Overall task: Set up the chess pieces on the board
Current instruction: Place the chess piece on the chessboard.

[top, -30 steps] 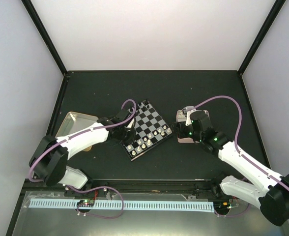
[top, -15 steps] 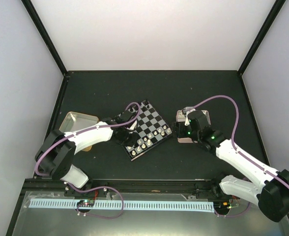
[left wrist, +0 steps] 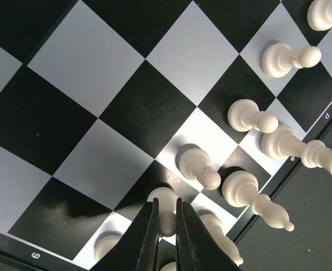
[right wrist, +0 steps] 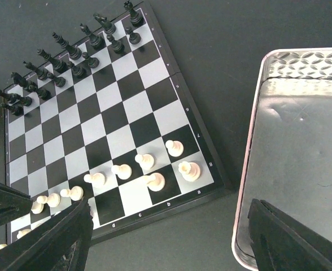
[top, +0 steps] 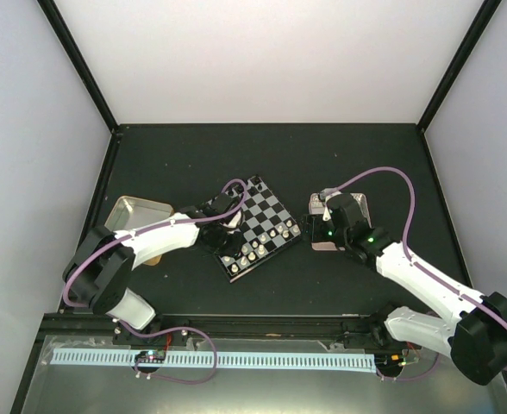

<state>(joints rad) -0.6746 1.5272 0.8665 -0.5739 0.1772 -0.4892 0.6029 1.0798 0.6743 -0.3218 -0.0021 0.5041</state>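
Left end effector is clamped shut, seemingly on a white pawn; right end effector is spread wide, empty.

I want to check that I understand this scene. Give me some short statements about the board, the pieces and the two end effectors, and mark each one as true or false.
1. The left end effector is shut on a white piece. True.
2. The right end effector is shut. False: its jaws stand wide open and hold nothing.
3. The black pieces stand along the board edge far from the white pieces. True.
4. The tin lies to the right of the board. False: it lies to the left; the pink tray lies to the right.
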